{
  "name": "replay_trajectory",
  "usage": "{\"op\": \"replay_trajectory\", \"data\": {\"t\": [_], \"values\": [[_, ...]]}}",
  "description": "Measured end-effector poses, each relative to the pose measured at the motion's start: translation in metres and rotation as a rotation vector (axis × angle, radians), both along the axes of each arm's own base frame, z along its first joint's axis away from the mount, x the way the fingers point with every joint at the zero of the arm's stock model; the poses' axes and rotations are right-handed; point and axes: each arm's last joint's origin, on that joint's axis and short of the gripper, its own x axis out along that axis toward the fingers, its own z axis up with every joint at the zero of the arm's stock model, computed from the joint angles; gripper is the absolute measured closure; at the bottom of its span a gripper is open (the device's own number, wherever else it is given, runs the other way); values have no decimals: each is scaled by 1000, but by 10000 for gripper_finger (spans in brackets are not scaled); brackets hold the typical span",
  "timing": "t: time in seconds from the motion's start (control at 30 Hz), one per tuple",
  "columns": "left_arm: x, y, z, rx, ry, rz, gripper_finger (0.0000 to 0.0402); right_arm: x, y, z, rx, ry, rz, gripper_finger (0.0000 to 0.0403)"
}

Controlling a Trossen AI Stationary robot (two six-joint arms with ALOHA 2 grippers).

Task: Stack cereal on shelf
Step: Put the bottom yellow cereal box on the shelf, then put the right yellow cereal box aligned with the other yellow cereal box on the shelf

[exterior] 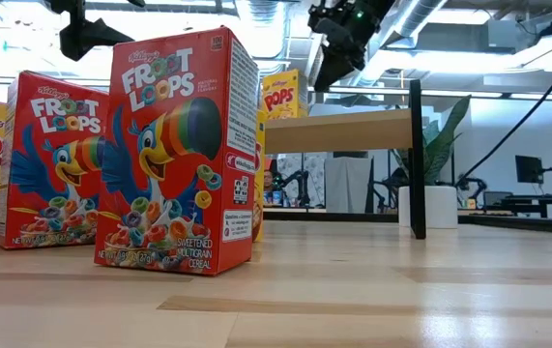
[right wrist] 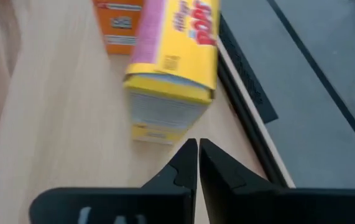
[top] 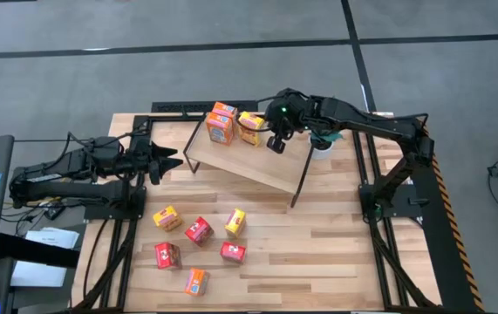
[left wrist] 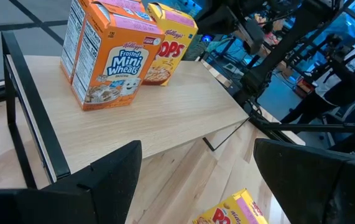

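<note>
The shelf (top: 257, 161), a light-wood board on thin black legs, stands at the table's far middle. Two orange Mini-Wheats boxes (top: 221, 126) and a yellow Pops box (top: 250, 128) stand upright on its far left part. My right gripper (top: 276, 141) is shut and hovers over the shelf, just right of the yellow box (right wrist: 174, 81), apart from it. My left gripper (top: 172, 164) is open and empty at the shelf's left end (left wrist: 34, 106). Several red, orange and yellow cereal boxes (top: 199, 231) lie loose on the tabletop near the front.
Two red Froot Loops boxes (exterior: 174, 155) stand close to the low camera. A white pot with a plant (top: 321, 148) stands behind the shelf's right end. Black frame rails (top: 379, 227) run along the table's left and right sides.
</note>
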Motion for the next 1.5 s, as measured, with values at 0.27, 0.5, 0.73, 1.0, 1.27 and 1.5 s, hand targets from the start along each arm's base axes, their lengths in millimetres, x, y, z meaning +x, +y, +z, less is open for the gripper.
{"op": "replay_trajectory", "data": {"t": [0.27, 0.5, 0.73, 1.0, 1.27, 1.5], "values": [[0, 0, 0, 0, 0, 0, 101, 9, 13, -1, 8, -21, 63, 384], [0, 0, -1, -1, 12, 3, 101, 10, 5, 2, -10, -72, 42, 371], [0, 0, -2, -6, 16, 6, 101, 8, -1, 2, -10, -70, 24, 372], [-1, 0, -2, -1, 18, 9, 101, 8, -1, 2, -8, -66, 21, 382], [-1, 0, -2, -1, 24, 9, 101, 0, 2, 9, -18, 12, -9, 362], [0, 0, -2, -10, 21, -6, 101, -4, 20, 22, 71, 37, 49, 370]]}}
